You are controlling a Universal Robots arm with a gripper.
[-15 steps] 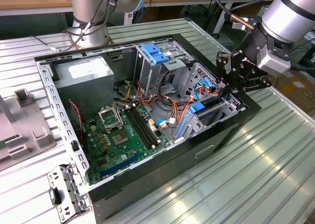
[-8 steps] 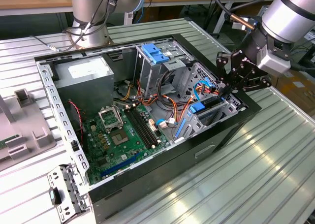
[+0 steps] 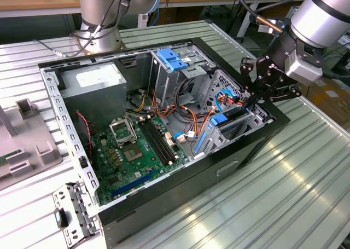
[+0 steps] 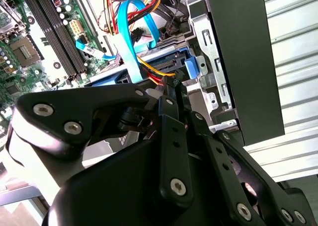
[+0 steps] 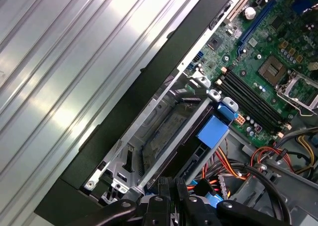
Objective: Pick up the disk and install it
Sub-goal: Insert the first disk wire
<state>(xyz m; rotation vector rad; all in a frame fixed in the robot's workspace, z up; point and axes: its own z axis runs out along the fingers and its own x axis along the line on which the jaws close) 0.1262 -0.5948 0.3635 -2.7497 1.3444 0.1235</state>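
Now hand (image 3: 252, 102) tilted down, over seated disk (image 5: 191, 131).

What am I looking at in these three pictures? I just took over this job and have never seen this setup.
The exterior view looks from off the arm at an open computer case lying on a ribbed metal table, its green motherboard and grey power-supply box exposed. The grey robot arm reaches in from the exterior view's right. Its black gripper is down at the drive bay by the case's edge. The two wrist views come from cameras riding on the arm, looking past the gripper into the case. In the first wrist view the disk, with its blue tab, sits in the metal bay, the gripper at its end.
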